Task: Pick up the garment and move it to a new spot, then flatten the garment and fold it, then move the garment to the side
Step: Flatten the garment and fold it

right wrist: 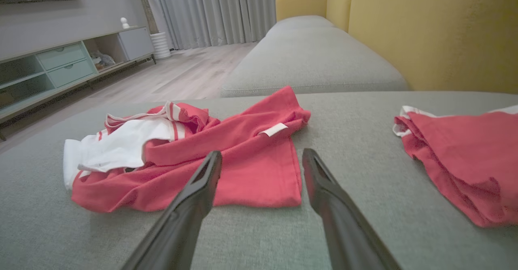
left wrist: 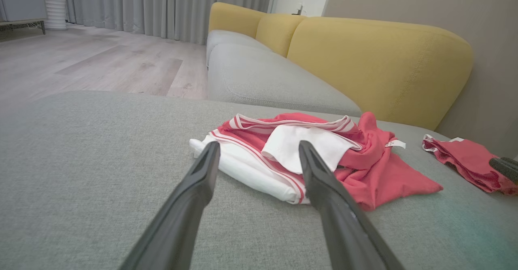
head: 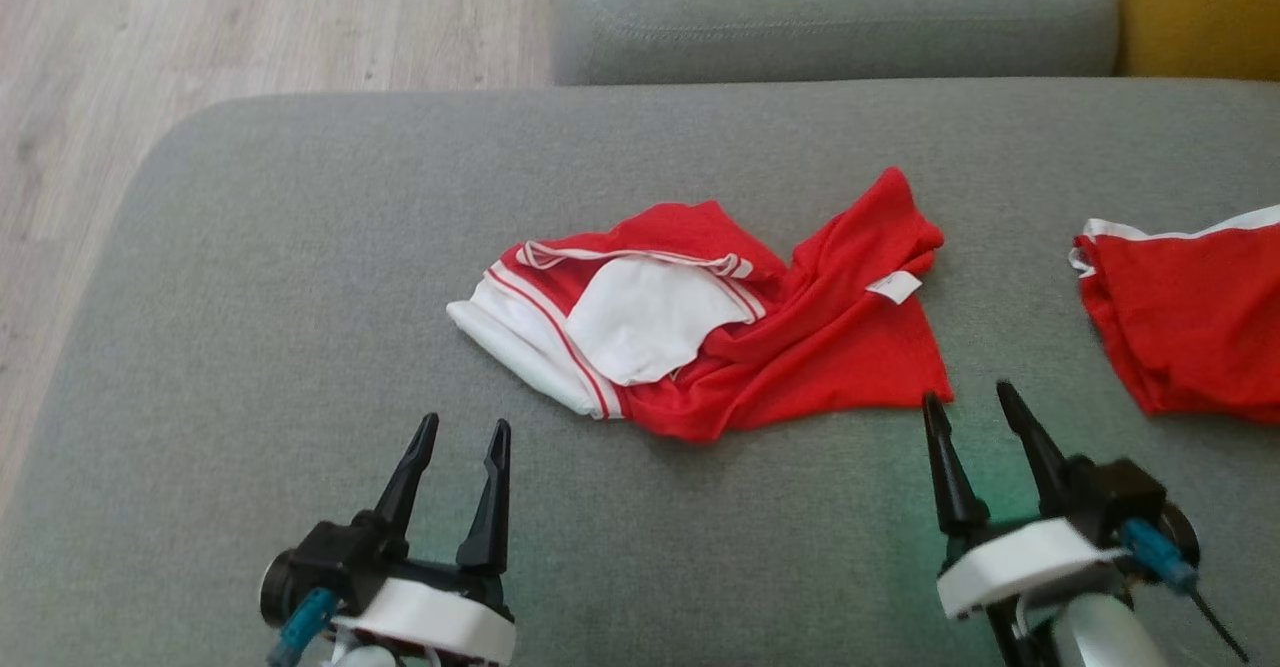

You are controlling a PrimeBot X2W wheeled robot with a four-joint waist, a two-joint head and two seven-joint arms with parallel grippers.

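The jersey (head: 800, 347) at the middle of the frame is bunched up, much of its cloth folded under itself, and any print on its small white tag (head: 893, 287) is too small to read. The other red cloth (head: 1190, 327) is cut off by the right edge.

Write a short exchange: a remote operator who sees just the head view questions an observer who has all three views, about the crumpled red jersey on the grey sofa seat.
Operator: From above I can't judge height. Does the jersey lie flat?
Observer: No. In the left wrist view the jersey bunches up, and its striped trim stands as a raised ridge behind the white panel.
Operator: What lies beyond the floor on my left?
Observer: In the right wrist view a low cabinet with drawers stands against the wall across the wooden floor.
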